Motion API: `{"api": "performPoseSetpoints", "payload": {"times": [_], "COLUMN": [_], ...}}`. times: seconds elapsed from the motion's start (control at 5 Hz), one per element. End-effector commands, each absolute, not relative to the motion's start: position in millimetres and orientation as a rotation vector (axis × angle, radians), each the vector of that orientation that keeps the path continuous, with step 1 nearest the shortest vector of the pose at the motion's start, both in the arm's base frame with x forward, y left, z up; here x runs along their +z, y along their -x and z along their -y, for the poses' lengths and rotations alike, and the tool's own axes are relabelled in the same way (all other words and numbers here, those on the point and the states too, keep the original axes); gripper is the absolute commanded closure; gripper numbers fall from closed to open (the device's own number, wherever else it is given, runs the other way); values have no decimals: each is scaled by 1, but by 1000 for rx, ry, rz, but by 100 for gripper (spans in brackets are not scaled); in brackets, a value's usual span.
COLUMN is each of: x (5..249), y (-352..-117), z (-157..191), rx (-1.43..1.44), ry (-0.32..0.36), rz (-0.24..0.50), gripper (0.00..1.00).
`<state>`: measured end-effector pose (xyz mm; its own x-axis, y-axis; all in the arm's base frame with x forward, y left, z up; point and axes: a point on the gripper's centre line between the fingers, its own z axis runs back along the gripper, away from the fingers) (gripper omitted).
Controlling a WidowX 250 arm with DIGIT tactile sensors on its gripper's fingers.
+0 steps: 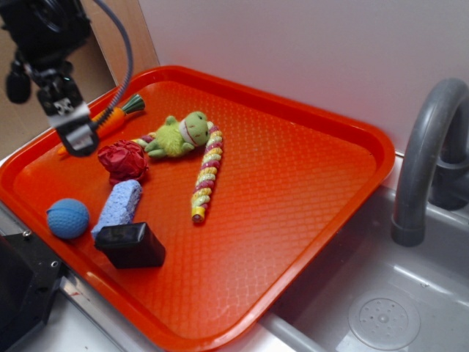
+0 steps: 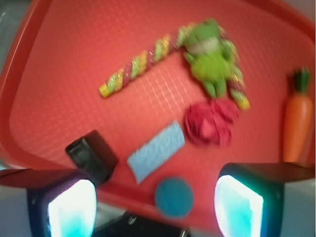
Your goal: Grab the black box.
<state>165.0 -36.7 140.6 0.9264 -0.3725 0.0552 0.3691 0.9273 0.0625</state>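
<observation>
While the black two-fingered gripper (image 1: pixel 73 130) hung above the left side of the orange plastic tray (image 1: pixel 308 191), jaws spread wide and empty, you had none of the grab done: the small matte black rectangular box (image 1: pixel 132 245) sat untouched near the tray's front edge, close to the light blue sponge block (image 1: pixel 119 205) but not touching it, well apart from the gripper. Your wrist view, though blurred, showed the open gap between the pads (image 2: pixel 74 207), which the exterior view hardly revealed, while only the exterior view showed the grey faucet (image 1: pixel 425 161) and sink.

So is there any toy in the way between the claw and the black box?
Yes. The open claw hovers near the blue ball at the tray's left. Between it and the black box lies the light blue sponge, which is close to the box but doesn't touch it. From above, nothing covers the box.
</observation>
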Motion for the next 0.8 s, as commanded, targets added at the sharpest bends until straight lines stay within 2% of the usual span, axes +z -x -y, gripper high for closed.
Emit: {"api": "performPoseSetpoints", "payload": {"times": [0.0,0.4,0.6], "x": [115,103,100], "y": [-171,-138,-122], "z": [74,90,90], "rx": [-742,-851,-873], "ry": [-78,-54,-54], "rz": [86,59,73], "gripper": [0,0,0]}}
